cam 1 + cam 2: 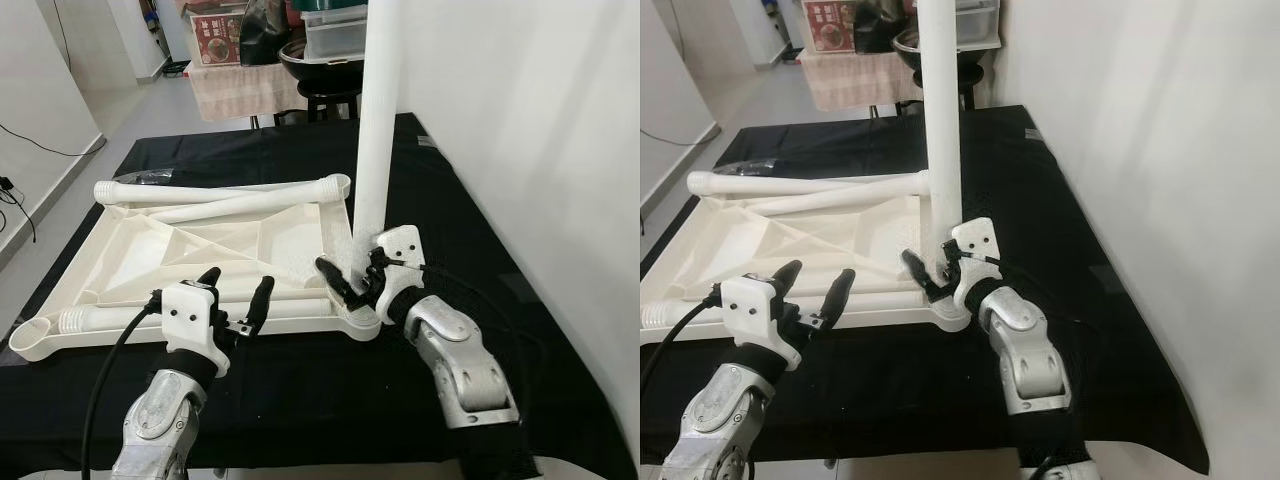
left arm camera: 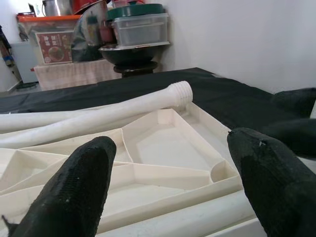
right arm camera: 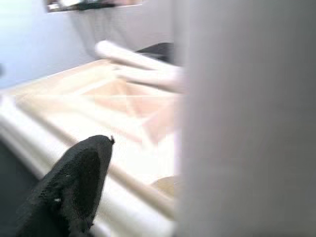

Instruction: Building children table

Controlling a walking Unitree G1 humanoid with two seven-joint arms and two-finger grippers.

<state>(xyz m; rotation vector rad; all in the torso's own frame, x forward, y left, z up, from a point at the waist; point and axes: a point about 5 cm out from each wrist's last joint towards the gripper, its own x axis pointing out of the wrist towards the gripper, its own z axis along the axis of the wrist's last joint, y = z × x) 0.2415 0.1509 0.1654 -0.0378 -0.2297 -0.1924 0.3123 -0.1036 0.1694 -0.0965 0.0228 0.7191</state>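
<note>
On a black cloth [image 1: 300, 390], a white tabletop [image 1: 150, 250] lies upside down. The right gripper [image 1: 352, 282] is open by an upright white leg [image 1: 378, 120] at the near right corner. The left gripper [image 1: 237, 292] hovers at the near edge, fingers spread. Loose legs [image 1: 220, 190] lie across the tabletop.

Tabletop [image 1: 190, 250] on cloth [image 1: 300, 390], leg [image 1: 378, 120] upright

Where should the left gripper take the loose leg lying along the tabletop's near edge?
Mid-shaft, from above. The leg lies flat along the near edge of the upturned tabletop, its round shaft bare there. The open left gripper hovers just over it, so a short descent straddling the shaft should do.
</note>
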